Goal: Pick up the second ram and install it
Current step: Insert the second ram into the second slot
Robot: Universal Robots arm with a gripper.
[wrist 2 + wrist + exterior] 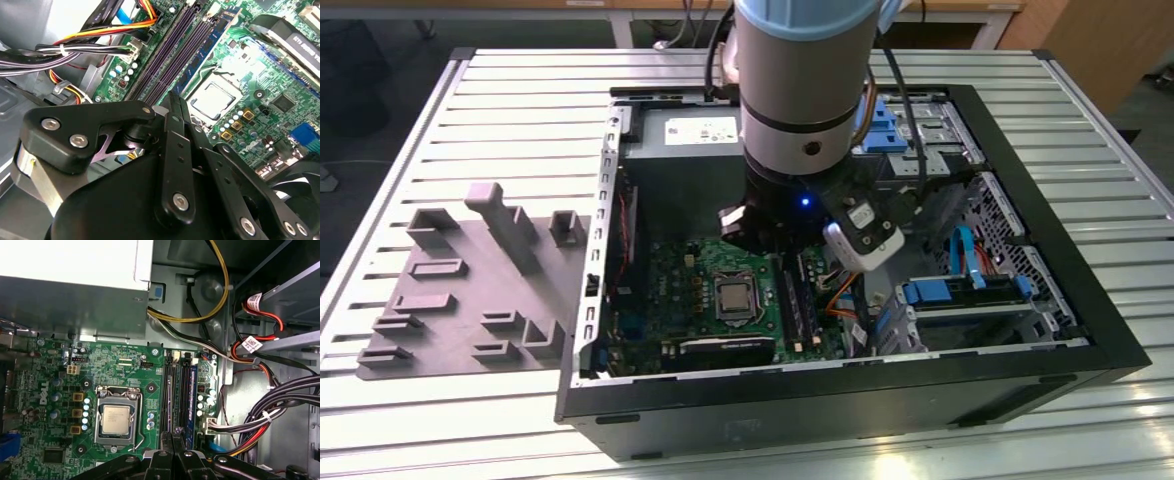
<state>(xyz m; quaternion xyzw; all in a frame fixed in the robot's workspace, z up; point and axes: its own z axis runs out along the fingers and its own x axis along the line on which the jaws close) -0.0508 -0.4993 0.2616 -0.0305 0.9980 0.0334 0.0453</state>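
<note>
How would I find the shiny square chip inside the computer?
Look inside the open black computer case, at the flat green circuit board on its floor. The shiny silver square chip sits in a metal frame beside the long dark slots; unlike them, it is square and silver.

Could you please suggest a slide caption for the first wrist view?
Gripper poised over the memory slots on the motherboard, beside the processor.

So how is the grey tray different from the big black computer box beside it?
The grey tray is pale grey; the computer box is black. The tray is low and flat with small upright blocks on it; the box is taller, with walls around a green board. The tray is smaller than the box. Both sit on the slatted table.
</note>
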